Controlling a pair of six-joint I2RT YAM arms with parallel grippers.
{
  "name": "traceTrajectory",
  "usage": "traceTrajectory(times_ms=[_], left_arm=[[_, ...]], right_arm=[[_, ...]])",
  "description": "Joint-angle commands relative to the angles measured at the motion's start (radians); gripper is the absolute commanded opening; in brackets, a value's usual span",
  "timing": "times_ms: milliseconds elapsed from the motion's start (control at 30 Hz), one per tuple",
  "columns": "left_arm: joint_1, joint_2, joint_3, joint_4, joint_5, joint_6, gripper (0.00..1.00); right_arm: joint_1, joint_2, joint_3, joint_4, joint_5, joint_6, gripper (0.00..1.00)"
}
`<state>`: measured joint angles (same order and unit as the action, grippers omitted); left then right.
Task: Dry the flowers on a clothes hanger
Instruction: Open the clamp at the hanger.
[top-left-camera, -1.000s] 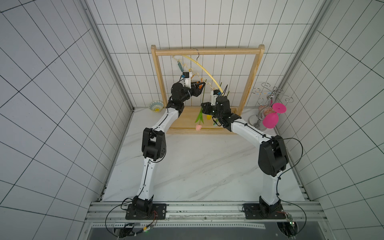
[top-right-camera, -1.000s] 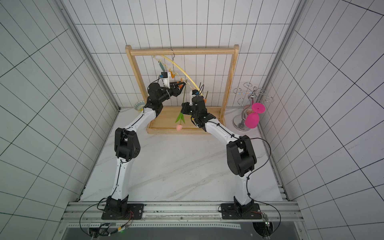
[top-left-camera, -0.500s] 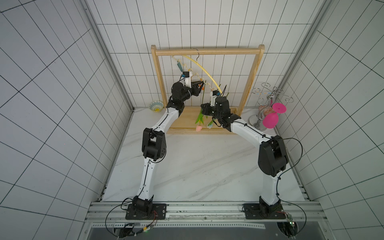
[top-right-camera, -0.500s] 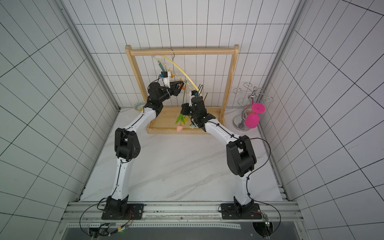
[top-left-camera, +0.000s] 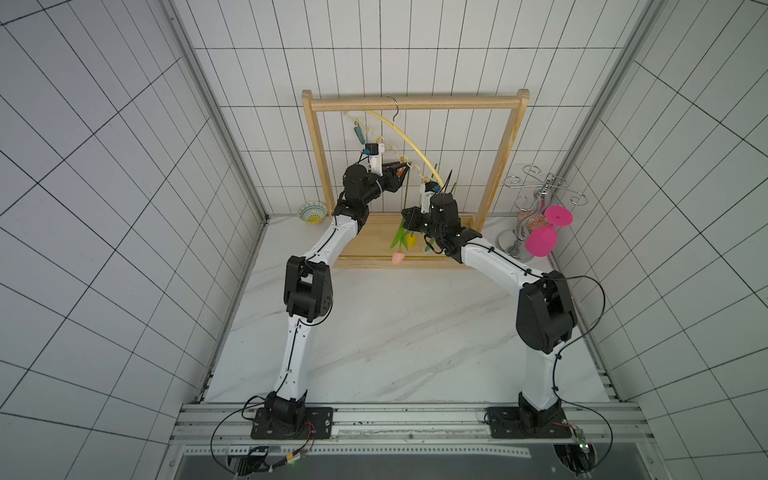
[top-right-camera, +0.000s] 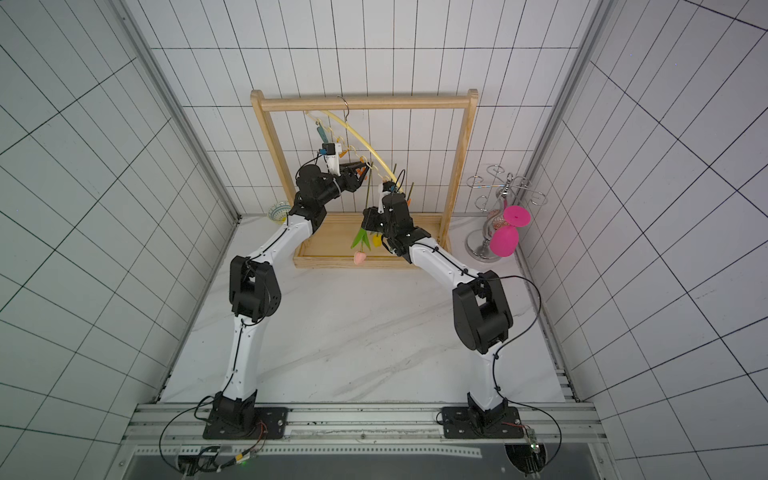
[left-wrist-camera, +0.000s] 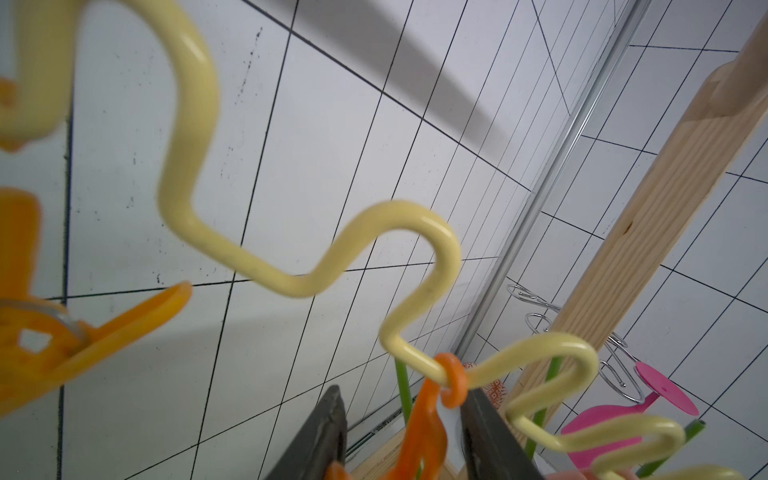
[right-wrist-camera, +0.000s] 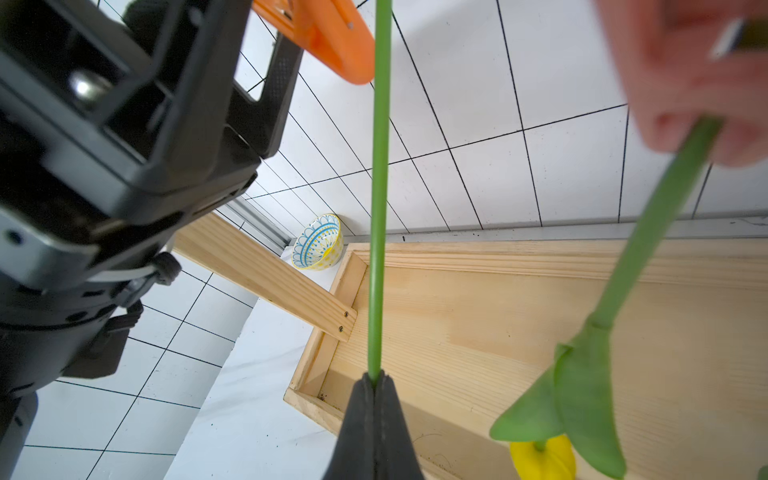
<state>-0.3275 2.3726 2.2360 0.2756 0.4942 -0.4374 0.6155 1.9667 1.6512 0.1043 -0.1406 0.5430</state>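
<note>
Right gripper (right-wrist-camera: 374, 384) clamped tight on thin green stem of pink-headed artificial tulip (right-wrist-camera: 379, 208); in top views, head dangles at gripper's 6 o'clock. Left gripper (left-wrist-camera: 403, 399) jaws parted, straddling small orange plastic clip (left-wrist-camera: 424, 428) on pale-yellow wavy plastic hanger (left-wrist-camera: 266, 274). Hanger hooked on wooden frame rack (top-left-camera: 415, 102), table's 12 o'clock. Yellow-headed artificial tulip (right-wrist-camera: 540, 457) hangs just beside.

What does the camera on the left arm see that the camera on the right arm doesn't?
Only the left wrist view shows the wavy yellow hanger, the silver stand and the pink goblet. Only the right wrist view shows the right gripper shut on a green stem, the patterned bowl and a yellow flower head. Both show green stems, an orange clip at the left gripper, and the wooden rack.
</note>
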Motion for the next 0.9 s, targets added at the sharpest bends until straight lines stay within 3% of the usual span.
traceTrajectory(times_ms=[0,300,867], left_arm=[[-0.004,-0.021,-0.013,-0.001,-0.009,-0.024,0.46],[-0.003,-0.047,-0.055,0.015,-0.048,-0.090,0.44],[-0.010,-0.110,-0.110,0.007,-0.073,0.007,0.43]], right_arm=[[0.003,-0.055,0.022,-0.008,0.012,0.004,0.00],[0.003,-0.061,0.014,-0.009,0.008,0.001,0.00],[0.003,-0.052,0.021,-0.017,-0.008,0.005,0.00]])
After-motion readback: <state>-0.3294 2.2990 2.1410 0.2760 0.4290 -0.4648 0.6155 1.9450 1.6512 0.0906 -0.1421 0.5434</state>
